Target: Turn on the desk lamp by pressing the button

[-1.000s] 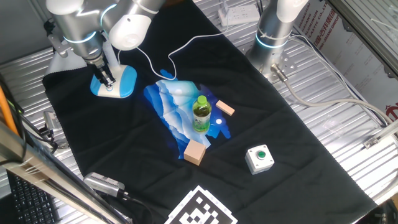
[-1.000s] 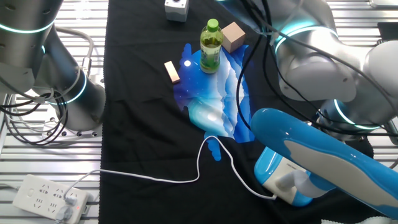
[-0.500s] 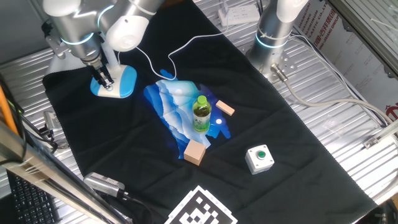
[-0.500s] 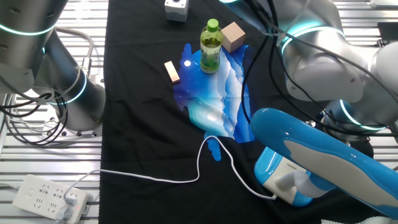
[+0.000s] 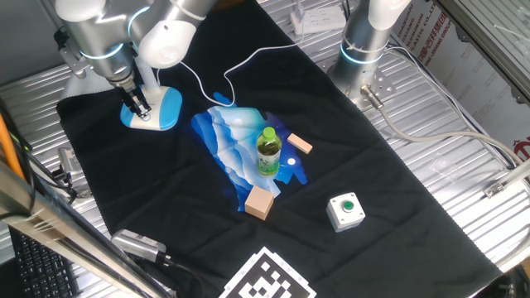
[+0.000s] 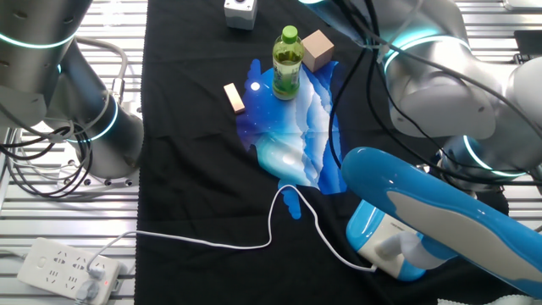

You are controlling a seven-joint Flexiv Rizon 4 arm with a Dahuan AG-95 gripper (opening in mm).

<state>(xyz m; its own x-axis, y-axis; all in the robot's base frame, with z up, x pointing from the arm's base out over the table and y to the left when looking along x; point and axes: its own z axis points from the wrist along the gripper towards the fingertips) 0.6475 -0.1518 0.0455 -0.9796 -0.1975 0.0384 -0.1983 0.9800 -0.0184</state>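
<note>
Desk lamp with the light-blue rounded-square base, white top panel and curved white neck (image 5: 156, 108) stands directly under the dark two-finger gripper (image 5: 139, 109), at the corner of the black cloth (image 5: 397, 190); to press well, I think the tip should go straight down onto the button on the white panel, gently, so the light base does not slide or tip. The silver arm (image 5: 108, 37) bends over from behind with its wrist pointing steeply down, fingertips at or just above the panel. Whether the fingers are apart or together I cannot tell, and nothing seems held.
</note>
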